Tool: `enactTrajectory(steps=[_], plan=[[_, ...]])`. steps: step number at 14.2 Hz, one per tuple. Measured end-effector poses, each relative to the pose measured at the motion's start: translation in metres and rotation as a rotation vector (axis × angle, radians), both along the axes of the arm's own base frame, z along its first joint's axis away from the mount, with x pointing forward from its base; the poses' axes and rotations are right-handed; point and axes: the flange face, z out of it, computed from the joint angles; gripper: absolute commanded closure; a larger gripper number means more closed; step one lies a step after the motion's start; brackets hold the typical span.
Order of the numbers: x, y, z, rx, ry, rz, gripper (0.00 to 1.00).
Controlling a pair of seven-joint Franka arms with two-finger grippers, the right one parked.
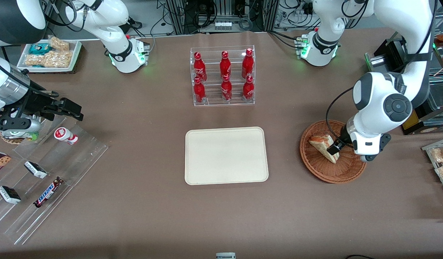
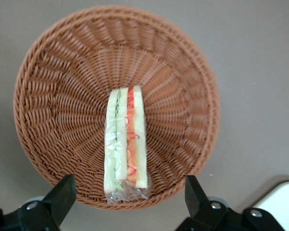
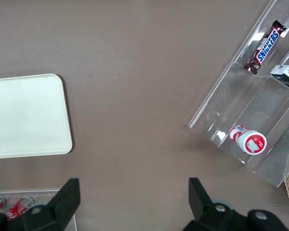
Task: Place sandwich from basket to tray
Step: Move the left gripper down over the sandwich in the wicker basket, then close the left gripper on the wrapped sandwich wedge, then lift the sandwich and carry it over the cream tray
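Presently the gripper (image 2: pixel 127 204) is being held wide open above the sandwich (image 2: pixel 125 147) in the basket (image 2: pixel 43 86); nothing is being gripped.

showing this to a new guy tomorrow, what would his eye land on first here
Probably the red cola bottles, six in a clear rack farther from the front camera than the bare cream tray at mid-table. Next, the working arm's gripper well above the wicker basket, jaws open above the sandwich, which stands on edge in the basket.
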Motion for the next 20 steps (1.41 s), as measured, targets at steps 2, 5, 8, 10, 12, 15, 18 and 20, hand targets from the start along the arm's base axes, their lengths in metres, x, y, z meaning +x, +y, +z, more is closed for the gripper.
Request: enactTrajectory(steps=[2,5,8,10,12,15,18,20], plan=[[-0.01,0.001,-0.025,0.005,0.039,0.002,0.0],[-0.013,0.001,-0.048,0.01,0.063,0.003,0.04],[-0.01,0.0,-0.064,0.003,0.058,0.014,0.77],[-0.009,0.0,-0.066,0.0,0.053,0.018,1.0],[-0.005,-0.001,-0.062,-0.008,0.043,0.025,1.0],[0.007,-0.007,-0.043,-0.017,0.014,0.016,1.0],[0.022,-0.048,0.028,-0.011,0.035,-0.072,1.0],[0.029,-0.097,0.1,-0.015,-0.003,-0.123,1.0]])
